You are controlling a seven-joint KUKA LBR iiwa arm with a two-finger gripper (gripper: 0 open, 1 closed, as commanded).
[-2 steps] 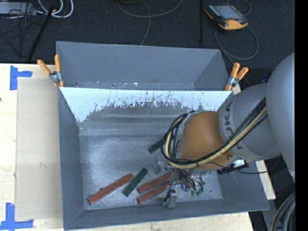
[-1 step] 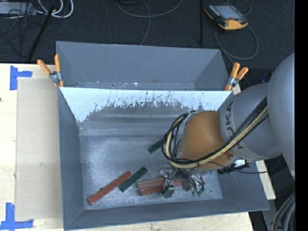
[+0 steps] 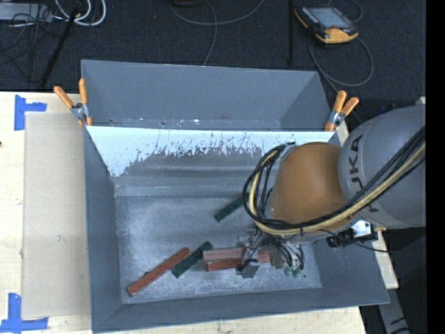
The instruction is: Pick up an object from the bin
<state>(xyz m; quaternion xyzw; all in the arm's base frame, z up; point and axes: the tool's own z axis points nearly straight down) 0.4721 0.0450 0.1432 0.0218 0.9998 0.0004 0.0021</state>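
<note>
**Arm position.** The arm [image 3: 389, 179] enters the grey metal bin [image 3: 174, 207] from the right. Its wrist carries an orange cover [image 3: 309, 183], with black and yellow cables [image 3: 256, 186] looped round the left side of the cover. The gripper [image 3: 259, 255] hangs below the cover, low over the bin floor in the front right part of the bin.

**Tool state.** The gripper sits at the right end of a short red-brown block [image 3: 221, 258]. The cover and cables hide much of it. It cannot be told whether the gripper is spread, pressed together or pinching the block.

**Object nearest the tool.** The red-brown block lies flat on the floor, lengthwise from left to right, near the front wall. Its right end runs under the gripper. A small dark piece [image 3: 247, 270] lies just in front of that end.

**Other objects.**
- A dark green block [image 3: 192, 259] lies tilted, just beside the left end of the red-brown block.
- A long red-brown bar [image 3: 157, 271] lies further left. It runs diagonally from the front left up towards the dark green block.
- A dark green strip [image 3: 228, 211] lies alone nearer the middle of the floor, apart from the others and just left of the cables.
</note>
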